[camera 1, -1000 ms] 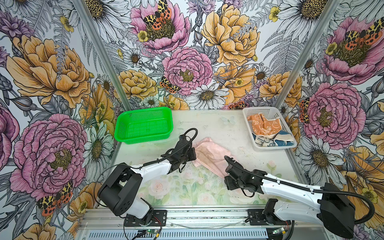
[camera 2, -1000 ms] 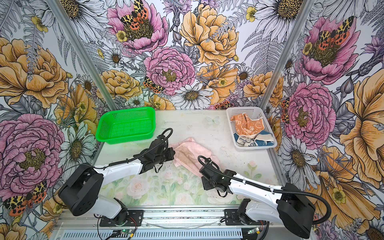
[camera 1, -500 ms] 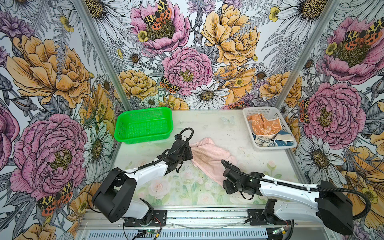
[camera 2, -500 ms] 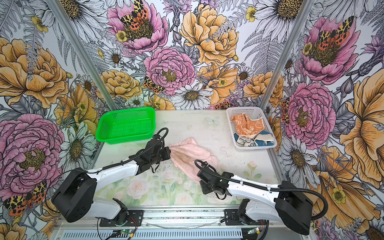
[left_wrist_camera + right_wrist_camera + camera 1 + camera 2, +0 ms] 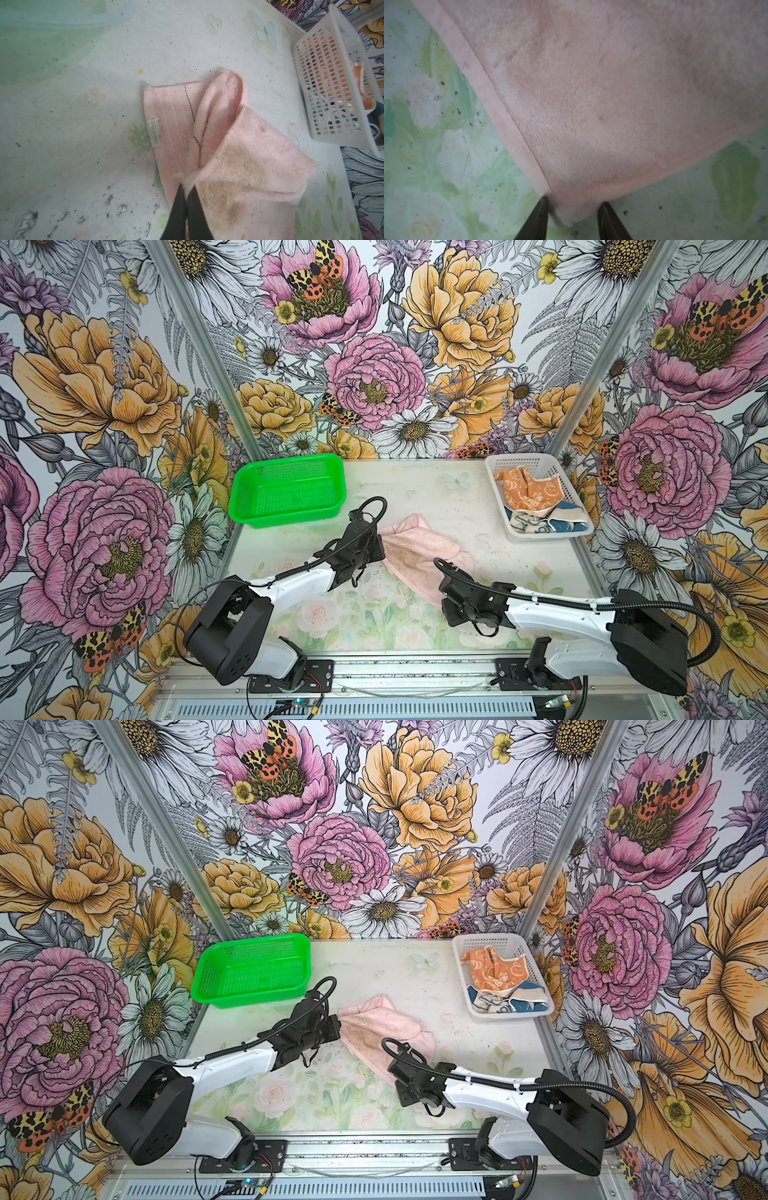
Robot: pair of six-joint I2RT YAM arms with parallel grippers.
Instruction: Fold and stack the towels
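The pale pink towel (image 5: 419,556) (image 5: 382,1027) lies partly spread in the middle of the table, one flap folded over. My left gripper (image 5: 383,548) (image 5: 338,1027) (image 5: 188,186) is shut on its left corner. My right gripper (image 5: 444,598) (image 5: 398,1078) (image 5: 573,202) sits at the towel's near corner. Its jaws stand apart with that corner (image 5: 566,216) lying between them. The orange towel (image 5: 525,489) (image 5: 494,969) and the blue towel (image 5: 557,522) (image 5: 523,1004) lie crumpled in the white basket (image 5: 495,479) (image 5: 460,959) at the back right.
A green basket (image 5: 286,489) (image 5: 253,969) stands at the back left, just behind my left arm. The white basket's side (image 5: 332,83) shows in the left wrist view. Flowered walls close the table on three sides.
The pink towel's left corner has been drawn slightly to the left. My right gripper shifted slightly left and nearer, and its jaws have narrowed around the towel's near corner.
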